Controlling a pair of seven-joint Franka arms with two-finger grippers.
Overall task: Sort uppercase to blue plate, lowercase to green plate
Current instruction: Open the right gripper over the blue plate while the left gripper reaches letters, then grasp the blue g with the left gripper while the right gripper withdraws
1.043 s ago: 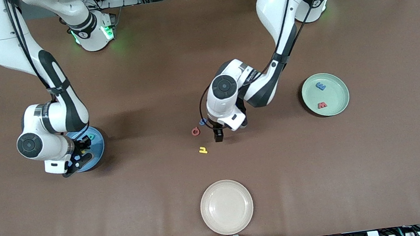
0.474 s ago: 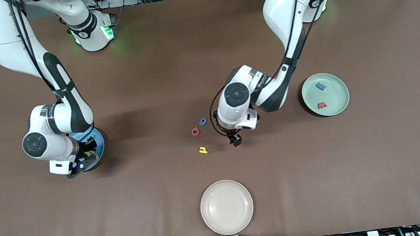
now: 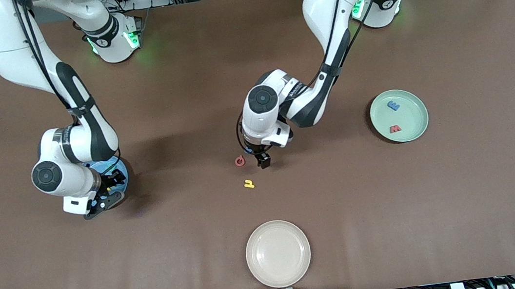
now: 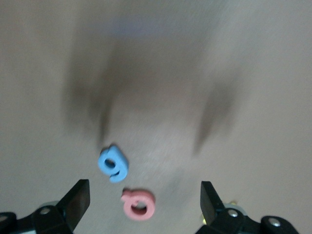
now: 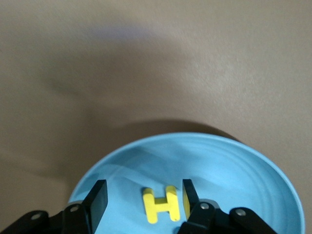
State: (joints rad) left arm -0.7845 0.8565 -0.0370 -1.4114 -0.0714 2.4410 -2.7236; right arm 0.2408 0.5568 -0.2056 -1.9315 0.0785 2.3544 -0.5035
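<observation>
The blue plate lies under my right gripper, whose jaws stand open. A yellow H rests flat on the plate between the fingers, close against one of them. In the front view this plate is mostly covered by my right gripper. My left gripper is open and low over a red Q, with a blue g lying just beside it. The front view shows my left gripper next to the Q; a yellow h lies nearer the camera. The green plate holds a blue m and a red w.
A cream-white plate with nothing on it sits near the table's front edge, at the middle. Bare brown table surrounds the loose letters. The green plate is toward the left arm's end, the blue plate toward the right arm's end.
My right gripper has opened and let the yellow H down onto the blue plate. My left gripper swung away toward the green plate, then came back over the red Q and blue g.
</observation>
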